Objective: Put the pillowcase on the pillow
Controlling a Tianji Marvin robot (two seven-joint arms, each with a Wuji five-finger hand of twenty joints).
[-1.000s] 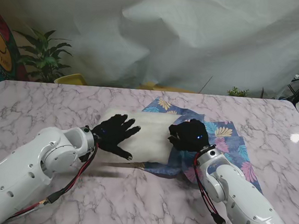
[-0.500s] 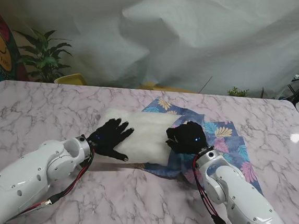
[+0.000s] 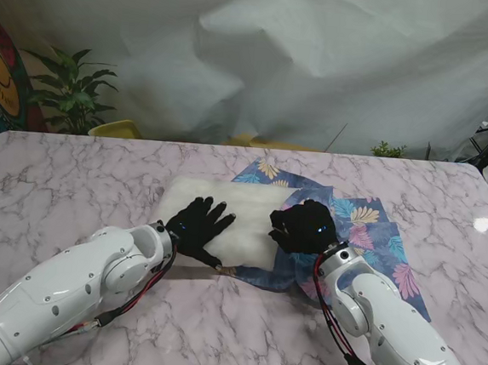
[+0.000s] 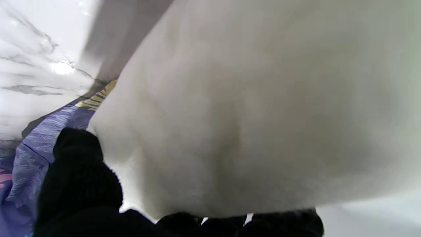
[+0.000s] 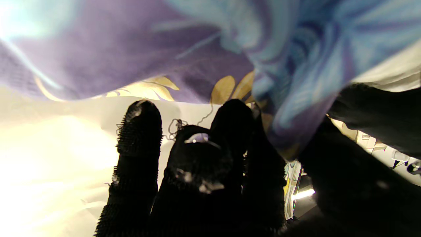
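left hand [image 3: 199, 226] splayed flat on pillow [image 3: 224, 211]; right hand [image 3: 306, 227] grasping pillowcase [image 3: 368, 227] edge

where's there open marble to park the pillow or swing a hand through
Bare marble runs along the table on my left of the pillow, across the near edge between the arms, and at the far right past the pillowcase. The middle is crowded: left hand lies on the pillow, right hand grips the pillowcase.
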